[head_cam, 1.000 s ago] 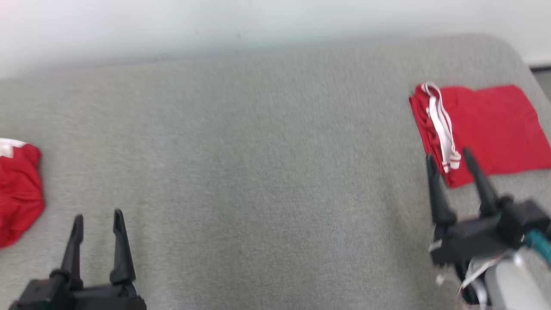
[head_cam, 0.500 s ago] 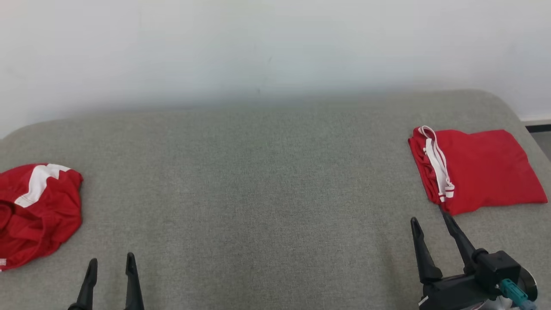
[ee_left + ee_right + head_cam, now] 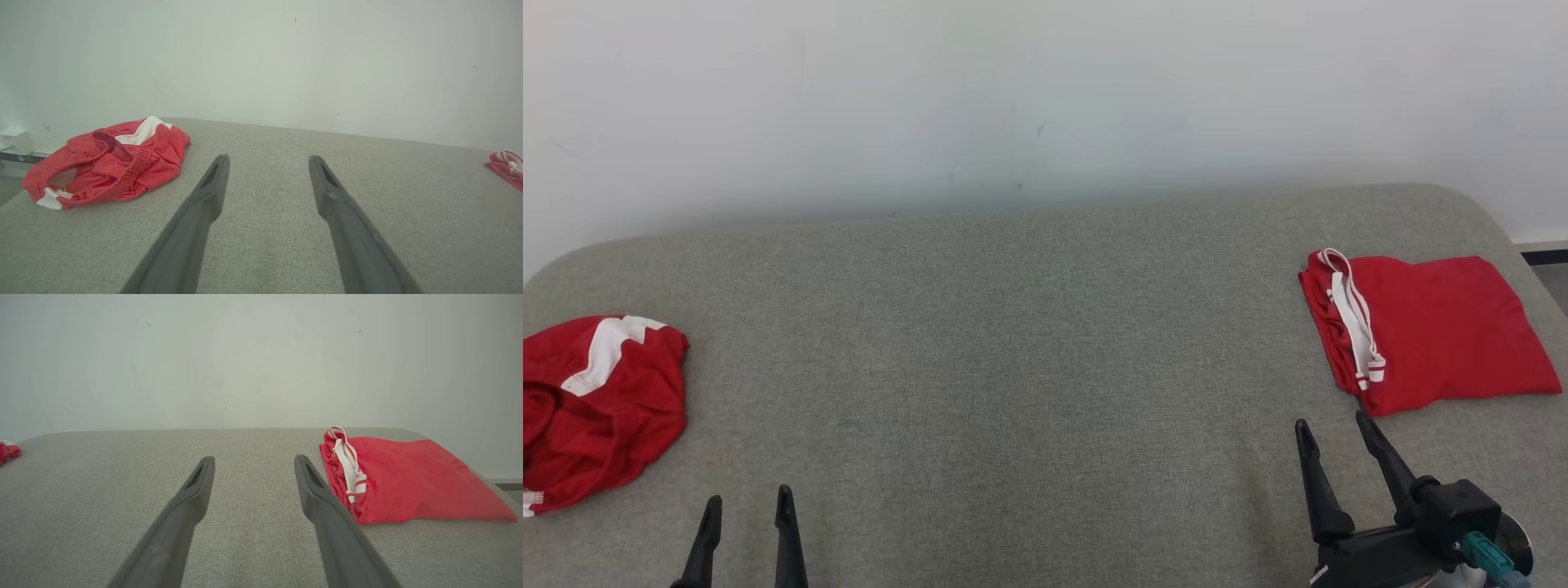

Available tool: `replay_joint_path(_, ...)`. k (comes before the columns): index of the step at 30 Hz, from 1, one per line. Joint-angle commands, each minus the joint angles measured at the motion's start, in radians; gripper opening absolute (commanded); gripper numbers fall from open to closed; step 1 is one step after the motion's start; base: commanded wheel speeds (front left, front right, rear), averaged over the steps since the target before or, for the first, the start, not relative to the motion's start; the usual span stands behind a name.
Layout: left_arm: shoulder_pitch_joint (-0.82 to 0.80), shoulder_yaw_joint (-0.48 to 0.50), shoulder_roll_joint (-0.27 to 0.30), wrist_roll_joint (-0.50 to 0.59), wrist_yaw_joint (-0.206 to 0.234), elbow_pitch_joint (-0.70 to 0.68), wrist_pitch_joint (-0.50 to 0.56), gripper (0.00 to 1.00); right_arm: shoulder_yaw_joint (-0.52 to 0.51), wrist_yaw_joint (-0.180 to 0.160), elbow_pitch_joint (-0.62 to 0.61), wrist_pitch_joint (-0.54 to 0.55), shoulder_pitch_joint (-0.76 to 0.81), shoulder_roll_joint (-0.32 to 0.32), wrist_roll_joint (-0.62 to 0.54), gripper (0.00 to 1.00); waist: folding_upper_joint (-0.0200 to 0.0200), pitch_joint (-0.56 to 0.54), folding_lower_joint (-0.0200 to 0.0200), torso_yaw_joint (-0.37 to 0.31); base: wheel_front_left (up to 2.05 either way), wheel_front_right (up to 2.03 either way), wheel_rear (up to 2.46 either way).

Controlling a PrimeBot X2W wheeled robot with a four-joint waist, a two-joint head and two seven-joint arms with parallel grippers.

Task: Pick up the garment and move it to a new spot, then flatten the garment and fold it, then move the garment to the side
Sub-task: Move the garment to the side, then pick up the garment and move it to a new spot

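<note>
Two garments: a crumpled garment (image 3: 600, 408), red with a white patch, sits bunched at the left edge of the grey padded surface (image 3: 1013, 367); a folded garment (image 3: 1445, 343), also red, lies flat near the right edge, well apart from the first
Left arm: the left gripper (image 3: 750, 496) hovers over bare padding at the front, fingers spread wide with nothing between them; the crumpled garment is off to its left, not touching
Right arm: the right gripper (image 3: 1331, 421) is likewise spread wide and empty, its tips just short of the folded garment's near corner, with a strip of padding showing between
Stage, as I read it: the folded piece looks finished and set aside, and the crumpled one looks like the next to pick up
Risk on the right: a forward drift of the right gripper would nudge that near corner and spoil the fold; the white drawstring (image 3: 1354, 318) lying loose along the folded edge could snag on a fingertip
Risk on the left: the heap is layered, its waistband gaping, so a pinch may take only the top layer and drag the rest, or lift a tangle
Risk at the rim: the heap lies close to the surface's left edge, so a sideways push instead of a clean lift could slide it off
</note>
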Motion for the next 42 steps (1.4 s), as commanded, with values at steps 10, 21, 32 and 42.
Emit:
replay_joint_path(10,0.01,-0.01,0.0,0.016,0.012,-0.014,0.0,1.0,0.002,-0.003,-0.006,0.0,0.004,0.009,0.002,1.0,0.0001,0.008,0.0,0.001,0.0,0.0,0.0)
replay_joint_path(21,0.004,-0.016,0.0,0.011,0.021,-0.018,0.0,1.0,0.01,-0.003,-0.008,0.0,0.004,0.013,0.002,1.0,0.0001,0.01,0.0,0.1,0.0,0.0,0.0)
replay_joint_path(32,0.0,0.023,0.001,0.021,-0.004,0.002,0.0,1.0,0.038,-0.003,0.004,0.0,-0.01,0.019,0.009,1.0,0.0001,0.004,0.0,0.26,0.0,0.0,0.0)
replay_joint_path(42,0.022,0.052,0.0,0.029,-0.004,-0.002,0.0,1.0,0.064,-0.003,0.014,0.0,-0.011,0.031,0.018,1.0,0.0001,-0.008,0.0,0.389,0.0,0.0,0.0)
